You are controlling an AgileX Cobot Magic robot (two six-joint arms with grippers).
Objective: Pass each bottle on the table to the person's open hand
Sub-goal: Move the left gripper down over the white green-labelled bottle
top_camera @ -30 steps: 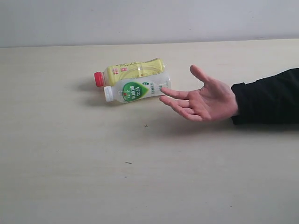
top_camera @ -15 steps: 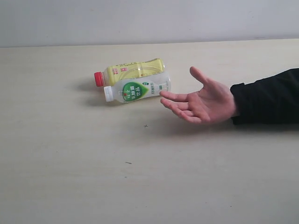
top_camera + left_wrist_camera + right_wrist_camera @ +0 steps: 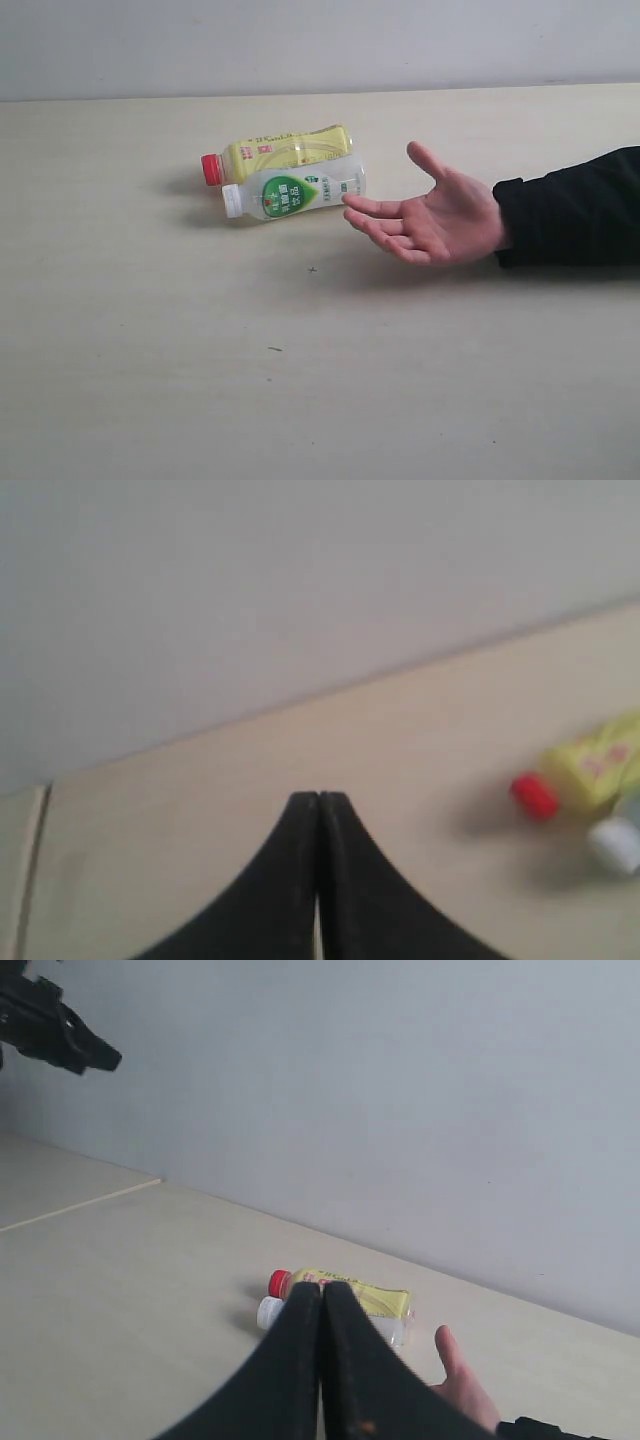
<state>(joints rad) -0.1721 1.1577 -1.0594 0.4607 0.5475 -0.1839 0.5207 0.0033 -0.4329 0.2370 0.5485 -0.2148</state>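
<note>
Two bottles lie side by side on the pale wood-grain table [image 3: 150, 350]: a yellow bottle with a red cap [image 3: 285, 152] and, just in front of it, a white bottle with a green label [image 3: 295, 192]. The person's open hand [image 3: 435, 220], palm up with a black sleeve, hovers right of them, its fingertips close to the white bottle's base. No gripper shows in the exterior view. My left gripper [image 3: 319, 796] is shut and empty, well away from the yellow bottle [image 3: 600, 770] and a white cap [image 3: 615, 842]. My right gripper [image 3: 322, 1287] is shut, empty, with the yellow bottle [image 3: 350, 1295] beyond it.
A grey wall [image 3: 320, 45] rises behind the table's far edge. In the right wrist view the other arm's black parts [image 3: 55, 1030] hang at the upper corner, and a seam in the tabletop [image 3: 80, 1205] runs across.
The hand has stayed almost where it was, close to the white bottle. Bottles have not moved.
</note>
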